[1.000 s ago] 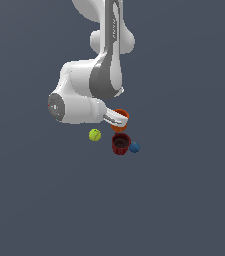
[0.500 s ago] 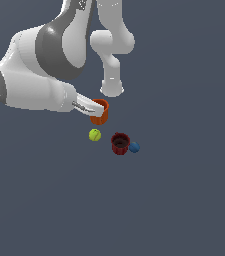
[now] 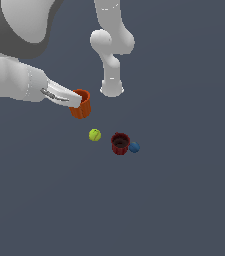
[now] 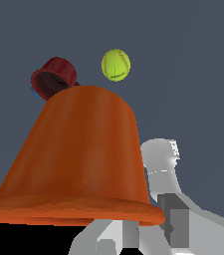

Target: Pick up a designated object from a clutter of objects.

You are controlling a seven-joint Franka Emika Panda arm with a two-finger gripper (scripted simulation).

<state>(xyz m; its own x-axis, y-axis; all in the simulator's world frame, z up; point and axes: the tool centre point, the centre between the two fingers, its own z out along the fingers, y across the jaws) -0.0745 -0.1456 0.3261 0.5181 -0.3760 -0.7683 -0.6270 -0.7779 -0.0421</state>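
We log the pincer (image 3: 75, 100) in the left-centre of the exterior view, its pale fingers (image 3: 59, 95) reaching in from the big white arm (image 3: 14, 80) and clenched on the rim of the orange cup (image 3: 81, 104). The cup is held clear of the tabletop (image 3: 184, 200), upright with a slight tilt, open end up.

In the wrist view the orange cup (image 4: 81, 159) fills most of the frame, flared rim nearest the camera and narrow base pointing away. Both fingers show at the bottom of the frame, one on each side of the rim's wall.

Below and to the right of the held cup in the exterior view, 3 items lie on the tabletop. The yellow-green ball (image 3: 95, 135) sits alone, near the dark red cup (image 3: 120, 143) but apart from it. The dark red cup stands upright, open end up. The small blue ball (image 3: 134, 147) lies just beside it on its right; we cannot tell if they touch.

In the wrist view the yellow-green ball (image 4: 116, 64) and dark red cup (image 4: 55, 77) show beyond the orange cup's base, and only a sliver of blue shows at the dark red cup's edge.

The robot base column (image 3: 111, 75) stands at upper centre of the exterior view.
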